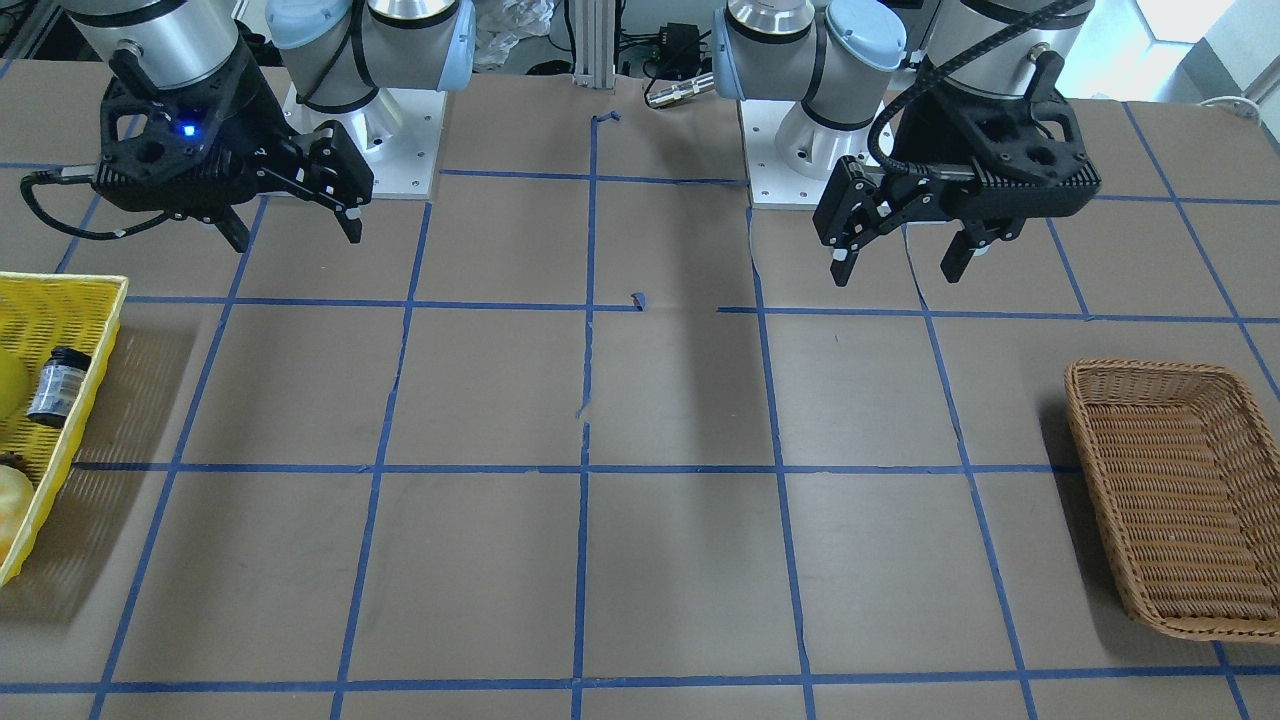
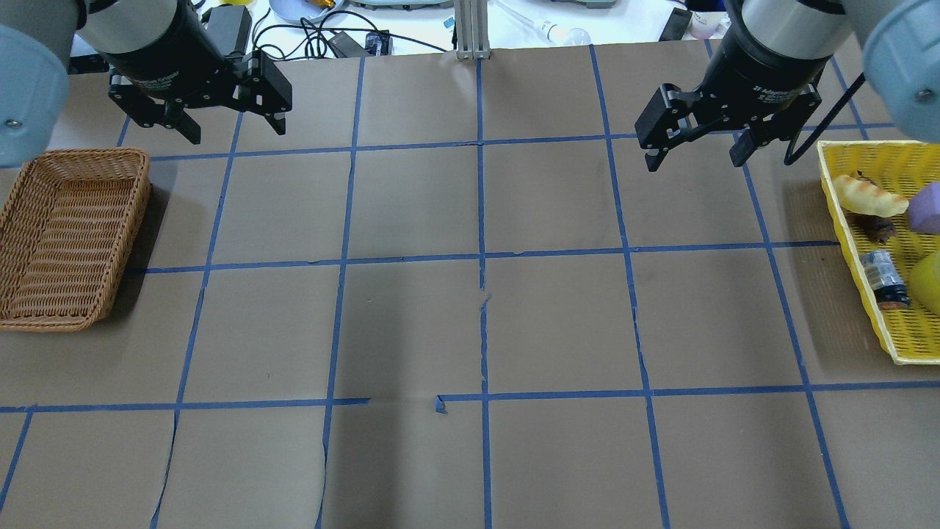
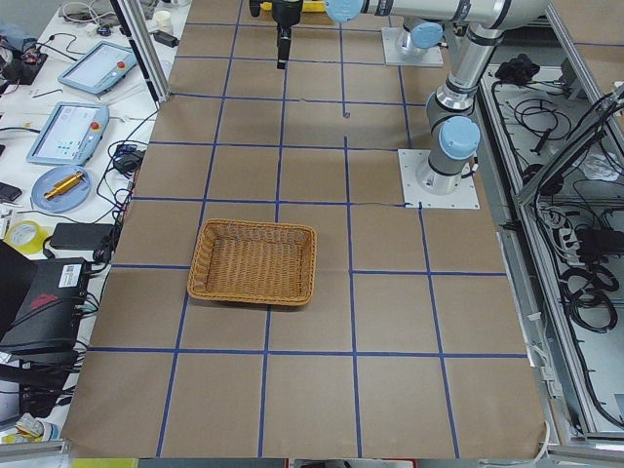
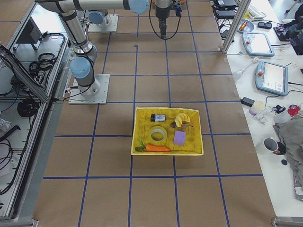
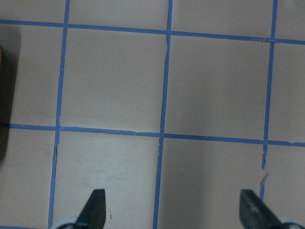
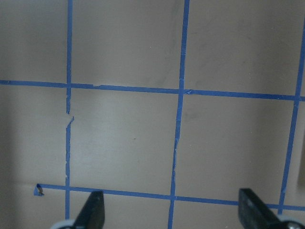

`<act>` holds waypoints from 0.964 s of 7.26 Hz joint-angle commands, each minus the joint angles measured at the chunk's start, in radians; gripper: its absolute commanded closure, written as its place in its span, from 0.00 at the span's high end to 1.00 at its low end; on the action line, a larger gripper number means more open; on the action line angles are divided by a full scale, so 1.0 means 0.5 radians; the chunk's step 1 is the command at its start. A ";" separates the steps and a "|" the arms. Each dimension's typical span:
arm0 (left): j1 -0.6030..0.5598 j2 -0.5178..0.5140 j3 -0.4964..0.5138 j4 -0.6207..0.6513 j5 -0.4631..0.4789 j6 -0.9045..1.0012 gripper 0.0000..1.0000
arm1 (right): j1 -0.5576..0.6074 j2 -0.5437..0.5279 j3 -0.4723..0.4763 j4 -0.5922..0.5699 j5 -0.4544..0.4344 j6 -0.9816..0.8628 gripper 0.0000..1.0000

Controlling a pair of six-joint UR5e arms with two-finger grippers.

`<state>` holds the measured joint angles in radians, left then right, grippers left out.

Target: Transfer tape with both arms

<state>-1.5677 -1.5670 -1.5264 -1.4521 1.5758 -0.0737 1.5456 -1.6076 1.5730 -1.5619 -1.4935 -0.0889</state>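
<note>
The yellow tape roll (image 4: 158, 135) lies flat in a yellow basket (image 4: 165, 109) at the table's end on my right. Only its edge shows in the overhead view (image 2: 927, 283) and in the front view (image 1: 8, 385). My left gripper (image 2: 236, 131) hangs open and empty over the far left of the table; it also shows in the front view (image 1: 897, 272) and the left wrist view (image 5: 172, 205). My right gripper (image 2: 694, 160) hangs open and empty left of the yellow basket (image 2: 890, 334); it also shows in the front view (image 1: 296, 236) and the right wrist view (image 6: 171, 205).
A brown wicker basket (image 2: 73, 154) stands empty at the table's left end. The yellow basket also holds a small dark bottle (image 2: 885, 279), a bread-like piece (image 2: 870, 195), a purple block (image 2: 927, 209) and a carrot (image 4: 154, 148). Blue tape lines grid the brown table.
</note>
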 commanded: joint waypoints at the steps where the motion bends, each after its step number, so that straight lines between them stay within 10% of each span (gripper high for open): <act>1: 0.000 -0.001 0.000 0.002 0.002 -0.003 1.00 | -0.002 0.000 0.008 0.004 -0.108 0.000 1.00; 7: 0.000 0.002 0.000 0.002 0.012 0.006 1.00 | -0.002 -0.018 0.011 0.013 -0.087 -0.003 1.00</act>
<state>-1.5677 -1.5666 -1.5275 -1.4515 1.5823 -0.0700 1.5440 -1.6123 1.5789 -1.5549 -1.5431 -0.0893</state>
